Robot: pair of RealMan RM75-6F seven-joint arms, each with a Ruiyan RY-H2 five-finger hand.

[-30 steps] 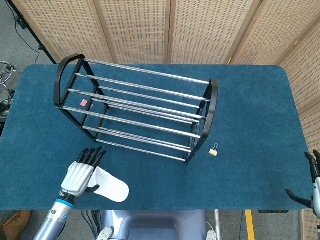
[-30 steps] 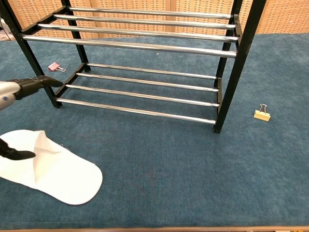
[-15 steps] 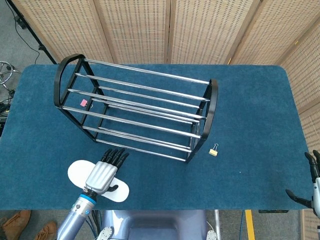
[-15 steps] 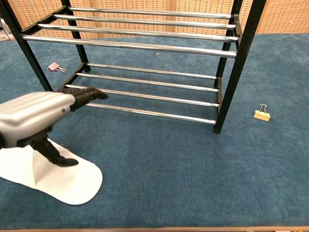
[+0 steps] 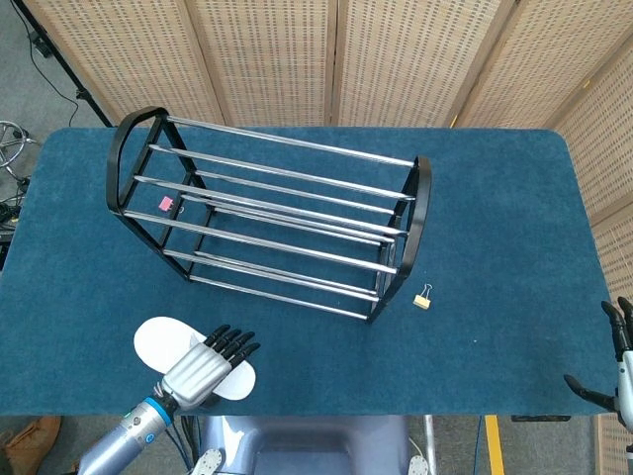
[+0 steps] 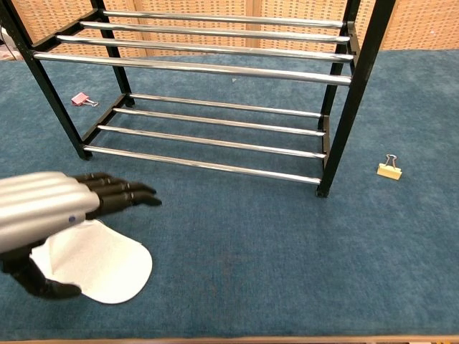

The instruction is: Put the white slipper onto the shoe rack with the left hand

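Note:
The white slipper (image 5: 161,340) lies flat on the blue table near the front left edge, also seen in the chest view as the slipper (image 6: 107,259). My left hand (image 5: 206,360) hovers over its right half with fingers stretched out flat towards the right and nothing gripped. In the chest view the left hand (image 6: 51,212) covers the slipper's left part, the thumb down beside its near edge. The shoe rack (image 5: 269,224), black end frames with chrome rods, stands behind, its shelves bare. My right hand (image 5: 617,368) hangs open at the far right edge.
A yellow binder clip (image 5: 422,298) lies right of the rack, seen as the yellow clip (image 6: 389,169) in the chest view. A pink binder clip (image 5: 165,203) lies just outside the rack's left end. Wicker screens stand behind the table.
My left hand has slid right across the slipper and drawn back towards the front edge, fingers now pointing right. The slipper has stayed in place. The right hand has not moved.

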